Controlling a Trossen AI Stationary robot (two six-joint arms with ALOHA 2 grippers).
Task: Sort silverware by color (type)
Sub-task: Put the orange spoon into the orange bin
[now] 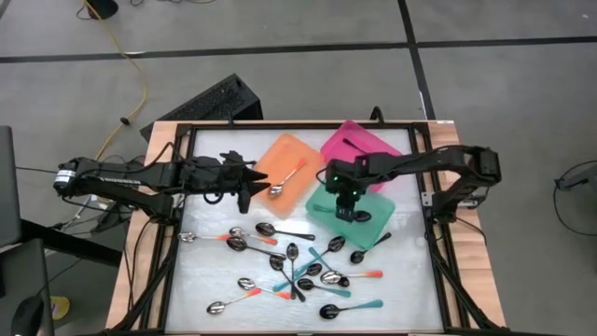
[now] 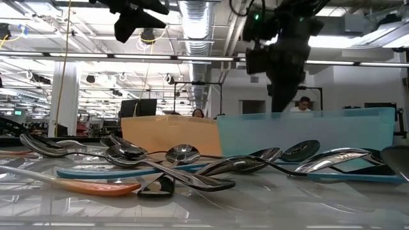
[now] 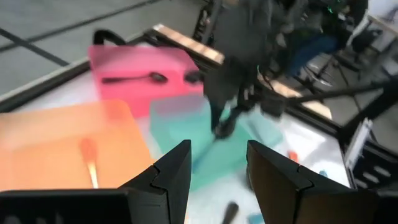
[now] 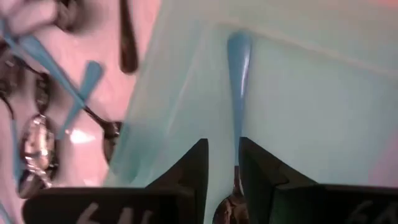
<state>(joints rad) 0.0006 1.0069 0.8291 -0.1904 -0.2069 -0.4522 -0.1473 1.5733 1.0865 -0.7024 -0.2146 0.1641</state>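
Sorted: one orange-handled metal spoon (image 1: 287, 180) in the orange rectangular plastic tray (image 1: 280, 154); one all-black spoon (image 1: 357, 145) in the pink tray (image 1: 378, 140).
Right hand (image 1: 349, 211): over the teal tray (image 1: 382, 213) — fingers part open and opening above a teal-handled spoon (image 4: 238, 74).
Left hand (image 1: 244, 193): fingers apart, empty, beside the orange tray.
Left: most spoons — mixed pile (image 1: 294, 271) on the worktop (image 1: 201, 280). Early stage.

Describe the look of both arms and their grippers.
Both arms are slim, dark and jointed. The left gripper ends in two blocky black fingers; the right gripper has the same dark pair. A green light glows near the right wrist. Black cables trail along each arm.
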